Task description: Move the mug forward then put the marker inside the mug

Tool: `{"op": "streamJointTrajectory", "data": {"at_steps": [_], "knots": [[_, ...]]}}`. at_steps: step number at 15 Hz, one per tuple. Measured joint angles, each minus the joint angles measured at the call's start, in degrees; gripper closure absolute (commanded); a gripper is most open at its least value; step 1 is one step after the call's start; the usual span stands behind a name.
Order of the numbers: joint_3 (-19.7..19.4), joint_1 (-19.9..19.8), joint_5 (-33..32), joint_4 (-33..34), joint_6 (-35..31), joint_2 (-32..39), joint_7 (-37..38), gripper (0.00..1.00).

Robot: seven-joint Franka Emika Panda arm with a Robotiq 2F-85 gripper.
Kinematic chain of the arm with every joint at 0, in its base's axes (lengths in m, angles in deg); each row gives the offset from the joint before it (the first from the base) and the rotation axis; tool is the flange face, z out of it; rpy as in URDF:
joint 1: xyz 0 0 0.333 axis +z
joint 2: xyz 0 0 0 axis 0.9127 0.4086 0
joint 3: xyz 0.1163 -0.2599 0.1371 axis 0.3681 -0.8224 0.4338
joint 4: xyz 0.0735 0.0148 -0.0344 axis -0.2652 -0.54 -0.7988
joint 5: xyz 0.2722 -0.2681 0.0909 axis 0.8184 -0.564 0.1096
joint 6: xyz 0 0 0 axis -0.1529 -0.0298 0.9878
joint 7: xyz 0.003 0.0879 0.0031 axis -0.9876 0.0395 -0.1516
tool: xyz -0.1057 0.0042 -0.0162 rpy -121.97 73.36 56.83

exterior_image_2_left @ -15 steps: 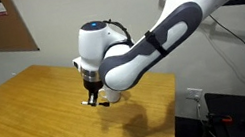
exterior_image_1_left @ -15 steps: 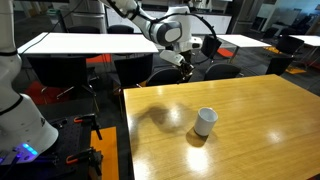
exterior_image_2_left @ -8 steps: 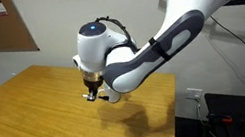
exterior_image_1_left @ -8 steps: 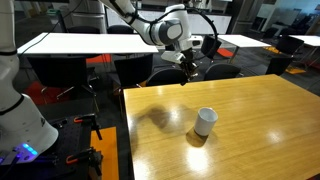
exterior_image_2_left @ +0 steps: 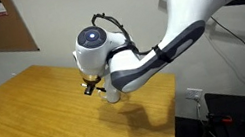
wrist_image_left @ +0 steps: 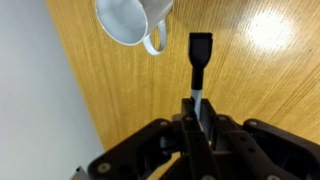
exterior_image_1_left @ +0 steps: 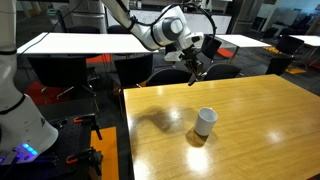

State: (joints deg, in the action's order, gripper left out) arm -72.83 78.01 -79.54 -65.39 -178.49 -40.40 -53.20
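Small white cylindrical mug (exterior_image_1_left: 205,121) is seen upright on the light wooden counter (exterior_image_1_left: 260,130) in an exterior view, well apart from the gripper (exterior_image_1_left: 195,68). In an exterior view the gripper (exterior_image_2_left: 90,86) is seen above the counter (exterior_image_2_left: 28,105). In the wrist view, the thin dark marker (wrist_image_left: 199,62) is held pinched by the gripper (wrist_image_left: 197,105), near the mug (wrist_image_left: 130,20).

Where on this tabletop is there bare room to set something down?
Nearly everywhere: the wooden table is bare all round the mug, as far as shown. Only the mug stands on it. The gripper, shut on the marker, hangs above the table, not on it.
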Motion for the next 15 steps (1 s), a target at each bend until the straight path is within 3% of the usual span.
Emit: {"op": "streamJointTrajectory", "data": {"at_steps": [9,15], "knots": [[-3.06,1.35,-22.02,4.00,0.56,3.29,28.75,0.97],[-2.01,1.32,-36.20,6.66,9.08,5.01,49.03,0.97]]}}
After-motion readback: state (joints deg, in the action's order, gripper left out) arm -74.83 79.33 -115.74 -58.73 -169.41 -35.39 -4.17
